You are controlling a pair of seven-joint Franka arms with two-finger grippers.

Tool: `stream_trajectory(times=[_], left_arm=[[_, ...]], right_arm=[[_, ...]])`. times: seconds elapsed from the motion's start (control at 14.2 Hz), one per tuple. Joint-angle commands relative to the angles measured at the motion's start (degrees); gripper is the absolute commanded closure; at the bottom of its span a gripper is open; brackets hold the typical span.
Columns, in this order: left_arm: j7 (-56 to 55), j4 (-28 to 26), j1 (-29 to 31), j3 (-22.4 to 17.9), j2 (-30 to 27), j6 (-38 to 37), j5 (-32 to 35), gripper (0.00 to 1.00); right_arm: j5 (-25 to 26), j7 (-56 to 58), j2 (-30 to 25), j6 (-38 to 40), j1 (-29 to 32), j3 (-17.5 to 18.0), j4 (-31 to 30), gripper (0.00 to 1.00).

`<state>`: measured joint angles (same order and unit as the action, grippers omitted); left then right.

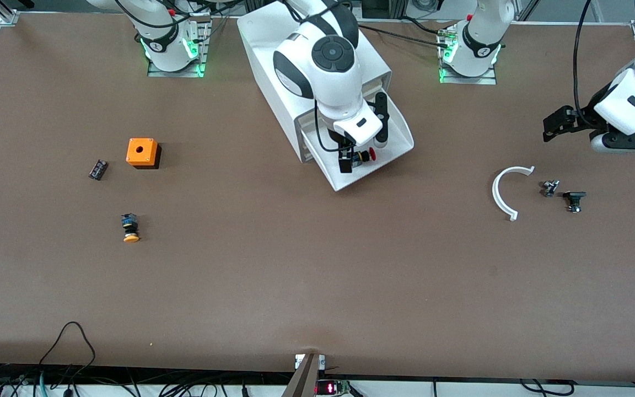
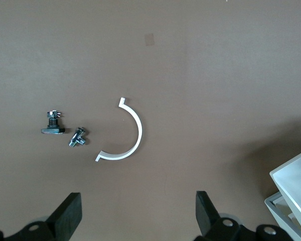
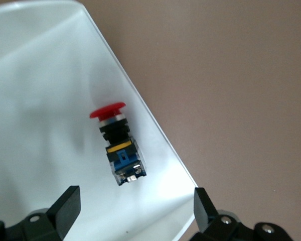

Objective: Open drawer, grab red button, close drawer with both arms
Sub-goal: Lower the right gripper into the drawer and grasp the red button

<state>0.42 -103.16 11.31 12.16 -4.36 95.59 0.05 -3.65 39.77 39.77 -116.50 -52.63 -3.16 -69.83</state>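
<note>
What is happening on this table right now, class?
The drawer is pulled out of the white cabinet, and the red button lies inside it. The right gripper hangs open just above the button, not yet holding it. The left gripper waits open toward its own end of the table, over bare tabletop near a white curved strip and two small parts.

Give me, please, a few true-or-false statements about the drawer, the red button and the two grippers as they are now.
1. The drawer is pulled out of the cabinet. True.
2. The red button lies on the table. False: it lies in the drawer.
3. The right gripper holds the button. False: it is open over it.
4. The left gripper is open over the table, near a white curved piece. True.
</note>
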Motion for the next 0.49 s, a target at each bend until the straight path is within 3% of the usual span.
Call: stream_trajectory(times=[0.0,0.42], left_arm=[[-0.6,1.0,-0.2,-0.2,0.2,-0.6,-0.1,0.00],[-0.6,1.0,-0.2,-0.3,0.2,-0.6,-0.2,0.00]], right_arm=[[1.2,1.3,3.0,1.1,-0.7,-0.6,2.6,0.00],[1.0,0.5,5.0,0.3,-2.4,-0.5,3.4,0.00]])
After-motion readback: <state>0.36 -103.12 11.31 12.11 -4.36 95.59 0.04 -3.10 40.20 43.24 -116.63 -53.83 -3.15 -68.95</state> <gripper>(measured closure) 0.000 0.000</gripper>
